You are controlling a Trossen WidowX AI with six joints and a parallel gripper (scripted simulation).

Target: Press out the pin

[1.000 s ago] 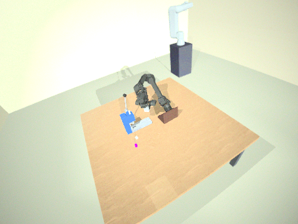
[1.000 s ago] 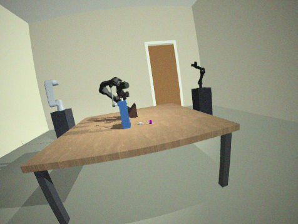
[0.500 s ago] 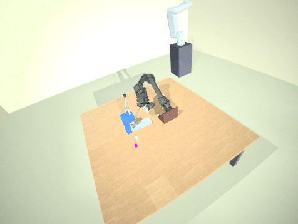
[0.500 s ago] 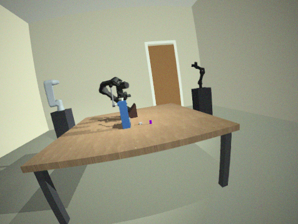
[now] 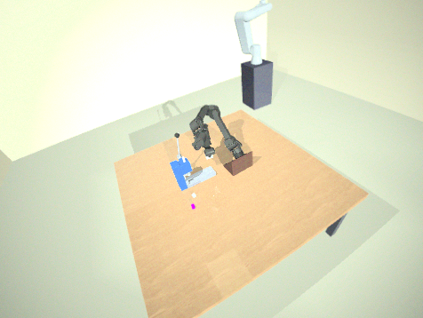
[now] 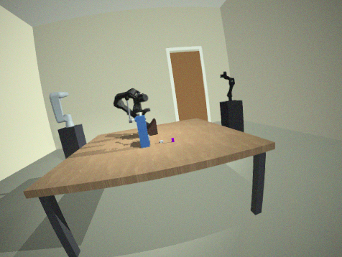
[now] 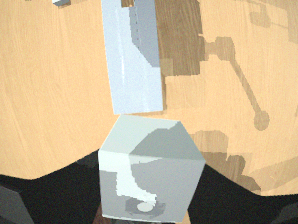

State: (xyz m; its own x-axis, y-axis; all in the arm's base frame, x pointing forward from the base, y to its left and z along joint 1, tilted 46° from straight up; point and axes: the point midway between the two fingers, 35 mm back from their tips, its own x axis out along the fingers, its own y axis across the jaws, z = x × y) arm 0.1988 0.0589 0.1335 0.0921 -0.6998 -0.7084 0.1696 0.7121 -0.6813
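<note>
My pincer (image 5: pixel 210 153) (image 7: pixel 147 152) is about half open, closed firmly on the pale block (image 5: pixel 210 157) (image 7: pixel 150 170), which I have off the press bed (image 5: pixel 202 176) (image 7: pixel 132 75), just beyond its near end in my wrist view; the blue press (image 5: pixel 179 170) (image 6: pixel 142 132) stands on the desk (image 5: pixel 249 231) (image 6: pixel 172 158), its lever (image 5: pixel 178 147) up, a magenta piece (image 5: pixel 193 206) (image 6: pixel 172 140) nearby

Robot room, 3 arms visible.
</note>
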